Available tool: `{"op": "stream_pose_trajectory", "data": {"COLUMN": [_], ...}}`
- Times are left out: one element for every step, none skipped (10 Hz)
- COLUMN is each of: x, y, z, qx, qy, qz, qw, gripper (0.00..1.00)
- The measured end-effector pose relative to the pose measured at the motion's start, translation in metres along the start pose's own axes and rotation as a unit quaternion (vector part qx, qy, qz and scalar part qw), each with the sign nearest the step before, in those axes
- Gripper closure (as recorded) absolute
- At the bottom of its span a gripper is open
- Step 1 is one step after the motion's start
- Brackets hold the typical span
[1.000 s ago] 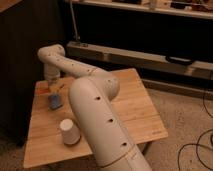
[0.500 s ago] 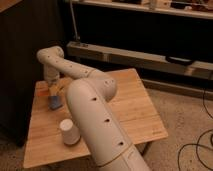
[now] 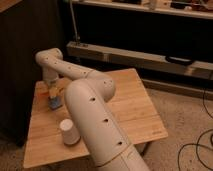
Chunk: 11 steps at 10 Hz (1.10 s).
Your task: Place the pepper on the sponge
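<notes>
My gripper (image 3: 52, 88) hangs over the far left part of the wooden table (image 3: 125, 107), at the end of the white arm that crosses the middle of the view. It is shut on the pepper (image 3: 54, 93), a small orange bit showing at its tip. Directly below lies the blue-grey sponge (image 3: 55, 103), flat on the table. The pepper sits right at the sponge's top; I cannot tell whether they touch. The arm's wrist hides most of the fingers.
A white cup (image 3: 69, 132) stands upside down near the table's front left. A dark cabinet (image 3: 22, 55) borders the table on the left. A metal shelf rail (image 3: 145, 57) runs behind it. Cables (image 3: 197, 145) lie on the floor at right.
The gripper has barely moved with the pepper and is still over the sponge. The cup and sponge have stayed put.
</notes>
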Motion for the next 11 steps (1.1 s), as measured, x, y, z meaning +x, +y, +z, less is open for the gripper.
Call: {"op": "stream_pose_trajectory", "data": {"x": [0.002, 0.005, 0.008, 0.01, 0.011, 0.011, 0.01, 0.01, 0.011, 0.013, 0.015], "y": [0.002, 0.004, 0.005, 0.006, 0.006, 0.005, 0.006, 0.006, 0.007, 0.008, 0.009], "z": [0.003, 0.007, 0.008, 0.009, 0.009, 0.01, 0.011, 0.012, 0.013, 0.014, 0.015], "qx": [-0.001, -0.002, -0.003, -0.004, -0.004, -0.005, -0.007, -0.009, -0.012, -0.014, -0.015], "qy": [0.0, 0.0, 0.001, 0.002, 0.005, 0.008, 0.01, 0.012, 0.014, 0.015, 0.017], "qz": [0.004, 0.012, 0.015, 0.017, 0.017, 0.016, 0.014, 0.013, 0.013, 0.013, 0.014], "qw": [1.0, 0.9999, 0.9999, 0.9998, 0.9998, 0.9998, 0.9998, 0.9998, 0.9998, 0.9997, 0.9997], "gripper": [1.0, 1.0, 1.0, 1.0, 1.0, 1.0, 1.0, 1.0, 1.0, 1.0, 1.0]}}
